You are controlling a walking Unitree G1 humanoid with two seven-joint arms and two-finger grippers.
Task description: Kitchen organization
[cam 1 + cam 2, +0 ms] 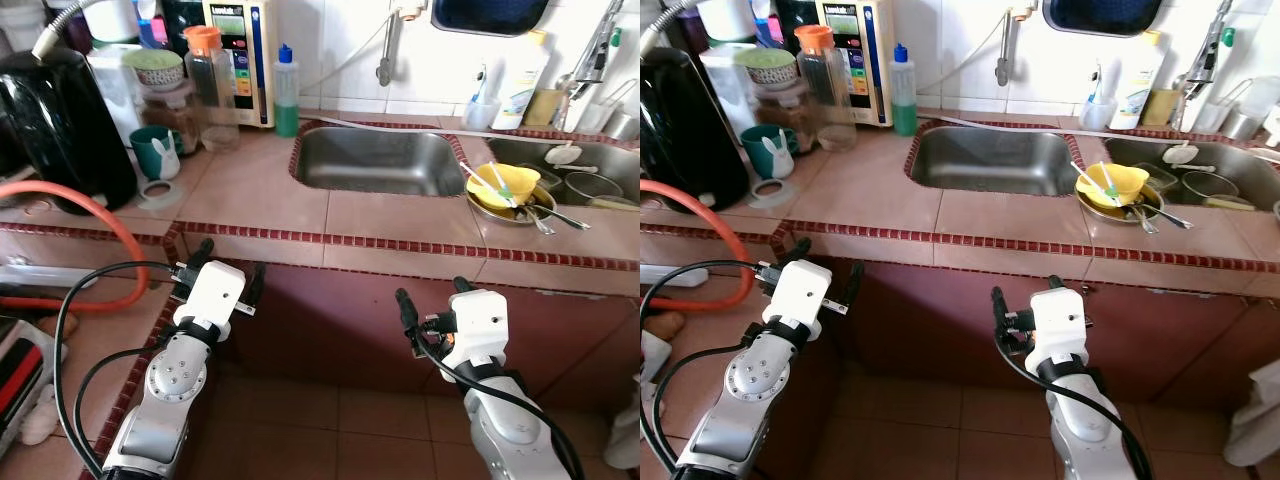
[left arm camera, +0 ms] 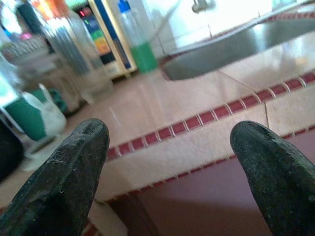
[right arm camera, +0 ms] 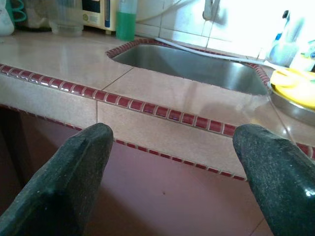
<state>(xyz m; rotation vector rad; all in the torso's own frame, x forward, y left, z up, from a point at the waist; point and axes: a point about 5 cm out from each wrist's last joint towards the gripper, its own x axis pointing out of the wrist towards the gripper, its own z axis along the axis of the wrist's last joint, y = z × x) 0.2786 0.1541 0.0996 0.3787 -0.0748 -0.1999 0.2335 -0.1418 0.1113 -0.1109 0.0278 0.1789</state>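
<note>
A tiled counter (image 1: 250, 195) runs across in front of me, with a steel sink (image 1: 375, 160) set into it. To the sink's right, a yellow bowl (image 1: 503, 184) holding utensils rests on a metal plate. At the back left stand a bottle of green liquid (image 1: 287, 92), a clear jar with an orange lid (image 1: 212, 85) and a teal mug (image 1: 152, 150). My left gripper (image 1: 228, 268) is open below the counter's front edge, holding nothing. My right gripper (image 1: 433, 295) is open too, lower and further right, facing the counter front (image 3: 162, 128).
A black appliance (image 1: 55, 125) stands at the far left, and an orange hose (image 1: 110, 225) curves over the counter corner. A second basin (image 1: 590, 180) with dishes lies at the far right. A white bottle (image 1: 523, 80) stands by the wall. Brown floor tiles lie below.
</note>
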